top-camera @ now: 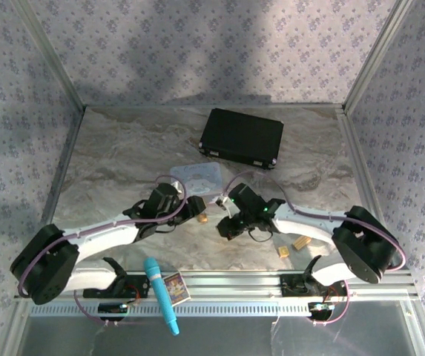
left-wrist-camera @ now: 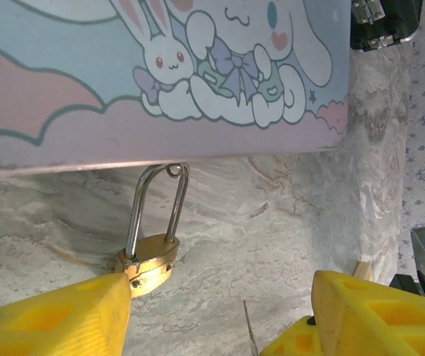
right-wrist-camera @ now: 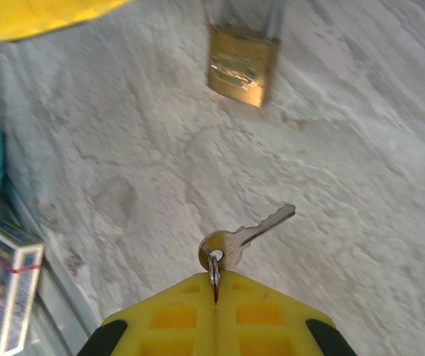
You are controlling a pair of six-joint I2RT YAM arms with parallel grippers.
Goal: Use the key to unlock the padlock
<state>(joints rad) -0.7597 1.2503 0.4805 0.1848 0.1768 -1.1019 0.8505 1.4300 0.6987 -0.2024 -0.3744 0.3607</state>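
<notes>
The brass padlock lies on the marble table, its silver shackle hooked through the clasp of the pastel cartoon tin. My left gripper is open; its left finger is above the lock body's near corner, not touching it, and the right finger is well apart. My right gripper is shut on the small ring of the silvery key, whose blade points up and right and hangs free above the table. The padlock sits ahead of the key. From above, the padlock lies between the left gripper and the right gripper.
A black case lies at the back behind the tin. Two tan blocks rest near the right arm. A blue handheld object and a small card box sit on the front rail. Patterned walls enclose the table.
</notes>
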